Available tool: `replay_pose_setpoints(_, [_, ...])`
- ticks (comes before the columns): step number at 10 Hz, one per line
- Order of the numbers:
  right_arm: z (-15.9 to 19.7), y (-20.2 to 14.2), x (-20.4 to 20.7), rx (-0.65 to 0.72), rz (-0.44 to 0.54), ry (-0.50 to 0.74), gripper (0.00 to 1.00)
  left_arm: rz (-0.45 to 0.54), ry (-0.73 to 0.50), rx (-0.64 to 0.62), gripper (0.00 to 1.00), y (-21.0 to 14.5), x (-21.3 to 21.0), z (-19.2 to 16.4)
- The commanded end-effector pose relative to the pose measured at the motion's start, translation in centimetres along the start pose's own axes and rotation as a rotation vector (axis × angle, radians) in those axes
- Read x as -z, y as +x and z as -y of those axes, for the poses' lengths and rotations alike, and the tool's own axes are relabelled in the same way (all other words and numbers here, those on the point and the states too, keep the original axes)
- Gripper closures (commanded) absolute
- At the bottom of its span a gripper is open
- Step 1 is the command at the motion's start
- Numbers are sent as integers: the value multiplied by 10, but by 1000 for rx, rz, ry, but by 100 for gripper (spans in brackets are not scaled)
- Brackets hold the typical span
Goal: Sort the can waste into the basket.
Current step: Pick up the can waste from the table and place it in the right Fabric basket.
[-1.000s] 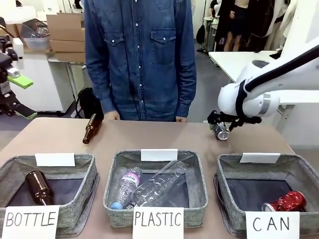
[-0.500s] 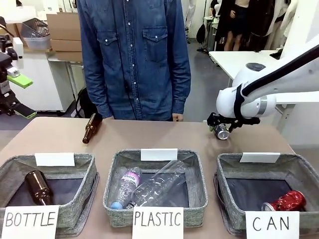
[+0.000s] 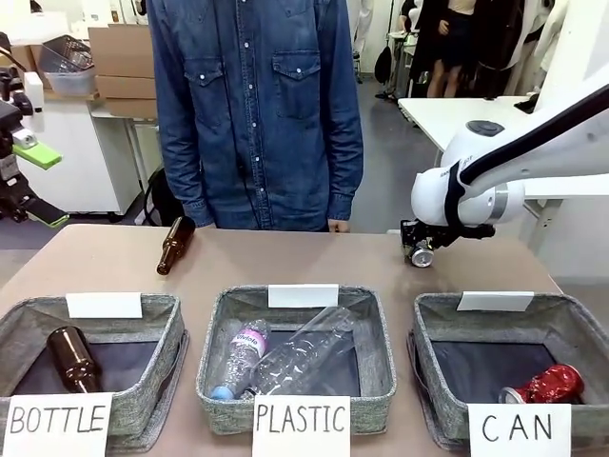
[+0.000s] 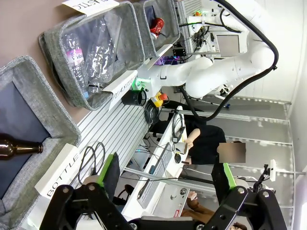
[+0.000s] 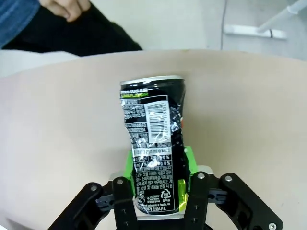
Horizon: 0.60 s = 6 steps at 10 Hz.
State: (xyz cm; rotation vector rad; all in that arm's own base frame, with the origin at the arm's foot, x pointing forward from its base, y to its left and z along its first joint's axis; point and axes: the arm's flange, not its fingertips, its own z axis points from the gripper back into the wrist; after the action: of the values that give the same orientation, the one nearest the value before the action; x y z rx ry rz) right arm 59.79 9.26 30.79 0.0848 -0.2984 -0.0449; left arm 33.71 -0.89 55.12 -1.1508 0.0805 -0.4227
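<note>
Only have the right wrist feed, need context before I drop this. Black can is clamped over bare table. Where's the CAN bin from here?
Observer: Right gripper holds the black can above the table's far right side; the CAN bin sits nearer the robot, below and to the right of it in the front view.
Operator: Anything in it?
Observer: A crushed red can lies at its near right corner.
Operator: Left arm in the way?
Observer: Left gripper is open and holds nothing; its camera sees the bins from the side, off the table.
</note>
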Motion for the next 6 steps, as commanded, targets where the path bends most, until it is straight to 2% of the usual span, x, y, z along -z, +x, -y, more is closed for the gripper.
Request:
replay_pose_setpoints(1, [-5, 2, 0, 21, 3, -46, 95, -15, 8, 22, 0, -4, -2, 0])
replay_pose_setpoints(2, [-5, 2, 1, 23, 0, -47, 100, -15, 8, 22, 0, -4, -2, 0])
replay_pose_setpoints(4, [-4, 2, 1, 36, -1, -39, 100, -15, 8, 22, 0, -4, -2, 0])
replay_pose_setpoints(5, [-3, -1, -6, 31, 0, -21, 100, -15, 8, 22, 0, -4, -2, 0])
replay_pose_setpoints(6, [1, -12, -30, 17, 4, 41, 100, -15, 8, 22, 0, -4, -2, 0])
